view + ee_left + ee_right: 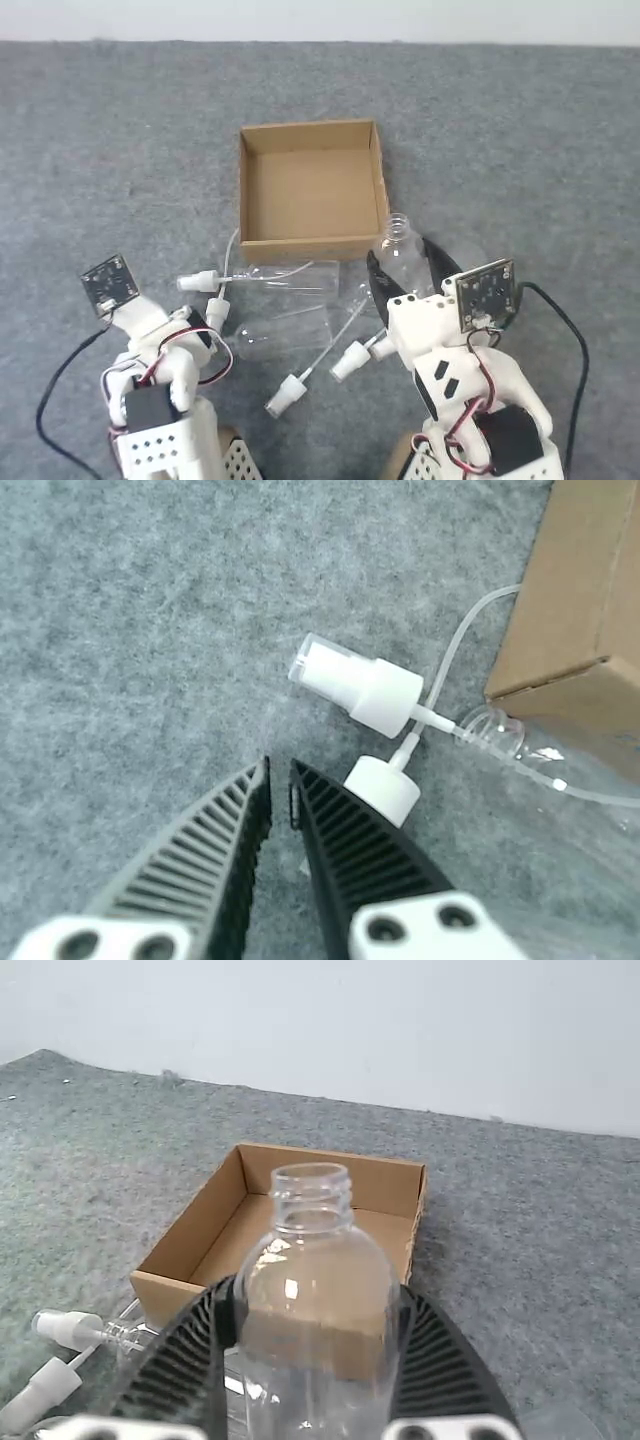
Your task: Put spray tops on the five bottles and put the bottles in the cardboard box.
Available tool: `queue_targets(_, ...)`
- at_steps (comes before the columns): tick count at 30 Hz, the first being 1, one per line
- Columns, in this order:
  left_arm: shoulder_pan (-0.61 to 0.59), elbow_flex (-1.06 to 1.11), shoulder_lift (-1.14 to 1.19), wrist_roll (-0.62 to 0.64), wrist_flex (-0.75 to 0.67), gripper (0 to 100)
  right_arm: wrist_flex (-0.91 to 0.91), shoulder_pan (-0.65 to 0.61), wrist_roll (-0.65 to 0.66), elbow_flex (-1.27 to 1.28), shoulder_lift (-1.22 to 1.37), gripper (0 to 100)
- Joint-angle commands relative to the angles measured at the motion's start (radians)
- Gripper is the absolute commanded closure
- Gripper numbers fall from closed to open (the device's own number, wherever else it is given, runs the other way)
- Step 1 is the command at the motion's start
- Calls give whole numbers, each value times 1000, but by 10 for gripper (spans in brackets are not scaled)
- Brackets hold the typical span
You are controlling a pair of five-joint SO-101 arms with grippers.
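Capless bottle [318, 1260], clamped upright by right gripper [405, 268] beside cardboard box [180, 1250], presents its neck for capping; left gripper [278, 770] closed, empty.

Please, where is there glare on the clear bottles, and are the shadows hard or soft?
Right wrist view: small white glints on the upright bottle, near its shoulder. High view: pale streaks of glare along the lying bottles, and the shadows are soft. Left wrist view: only a faint, soft shadow beside the spray top.
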Motion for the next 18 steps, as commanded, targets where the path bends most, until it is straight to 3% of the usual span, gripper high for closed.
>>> queue_targets(1,-3,-31,-20,-6,-3,963,-18,27,-17,-6,-18,965)
queue_targets(18,-9,-349,-18,-18,-3,964,-16,58,-17,-5,-18,965)
